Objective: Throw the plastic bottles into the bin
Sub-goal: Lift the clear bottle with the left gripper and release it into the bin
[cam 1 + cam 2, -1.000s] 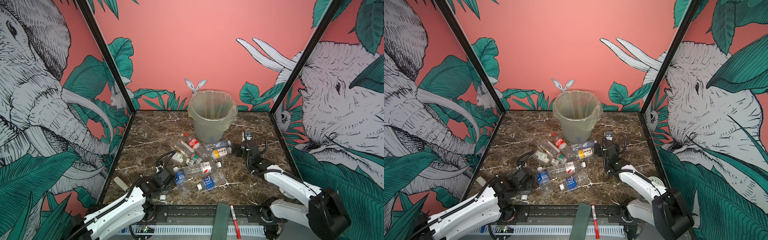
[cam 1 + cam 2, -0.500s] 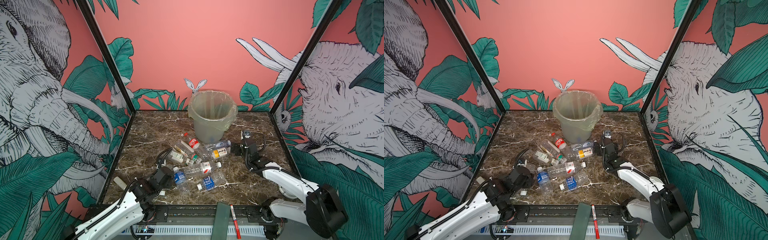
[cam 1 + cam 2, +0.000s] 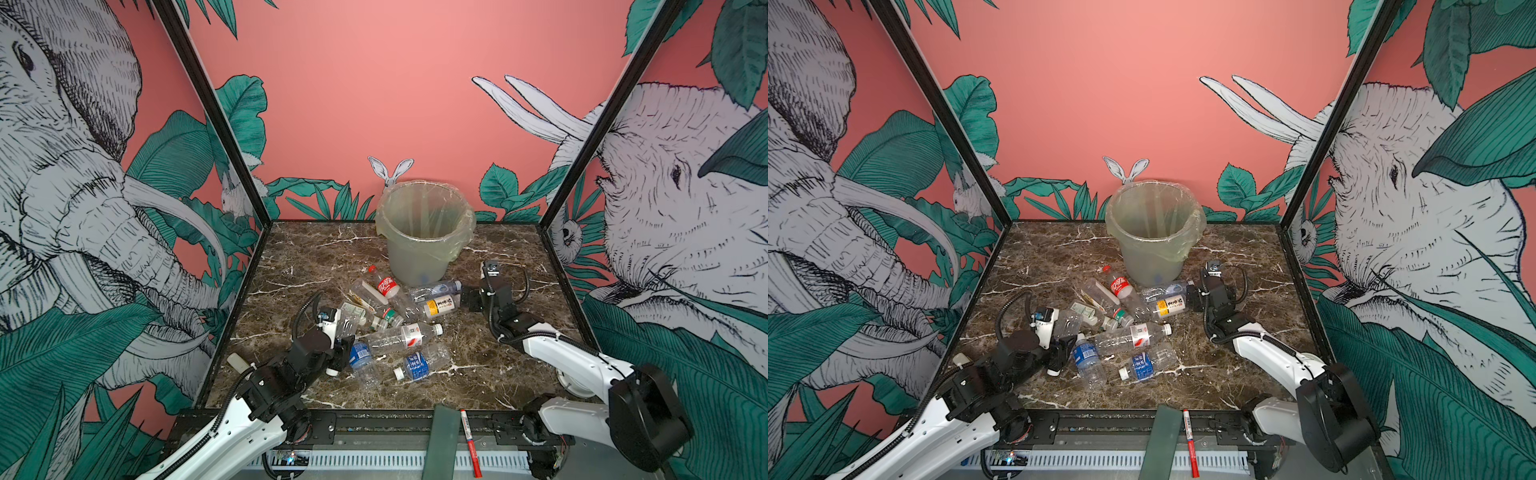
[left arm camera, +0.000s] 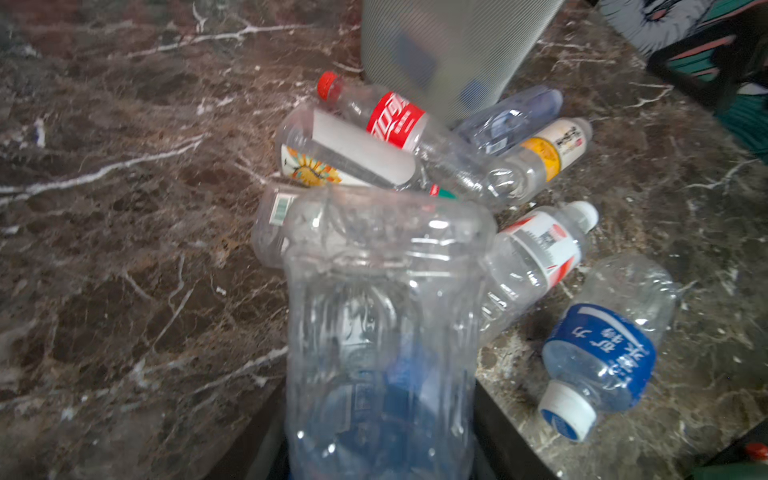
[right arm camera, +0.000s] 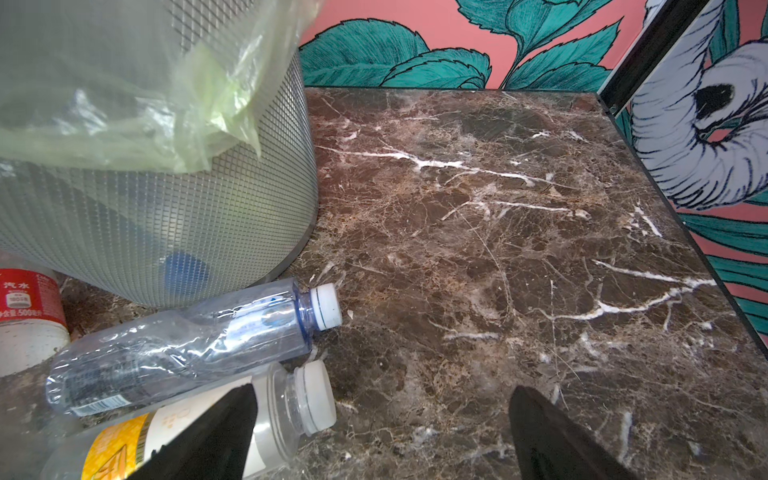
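Grey-green bin (image 3: 415, 257) with a gridded, see-through wall stands at the back of a brown marble table (image 3: 316, 266). A thin clear bag (image 5: 124, 104) lines it and folds over the rim. A blue shape (image 5: 183, 274) shows through the wall near the base; what it is cannot be told.

Just in front of the bin, bottles (image 3: 405, 338) lie on their sides in a loose pile on the table. Nearest the bin is a red-label bottle (image 3: 386, 286) with a red cap and white Chinese script; the right wrist view shows "汽水" and "500" on it. Close by lie a bluish bottle (image 5: 187, 345), close against the bin's foot, and a yellow-label bottle (image 5: 124, 449), both white-capped. Nearer the front, a blue-label bottle (image 4: 598, 353) bears white Chinese characters.

At the pile's left edge the left gripper (image 3: 340, 351) has its jaws pressed against both sides of a crumpled, unlabelled clear bottle (image 4: 382, 291). At the right edge the right gripper (image 5: 382, 392) is spread wide and holds nothing. One finger (image 5: 224, 424) crosses in front of the yellow-label bottle near its neck, and the other is over bare table.
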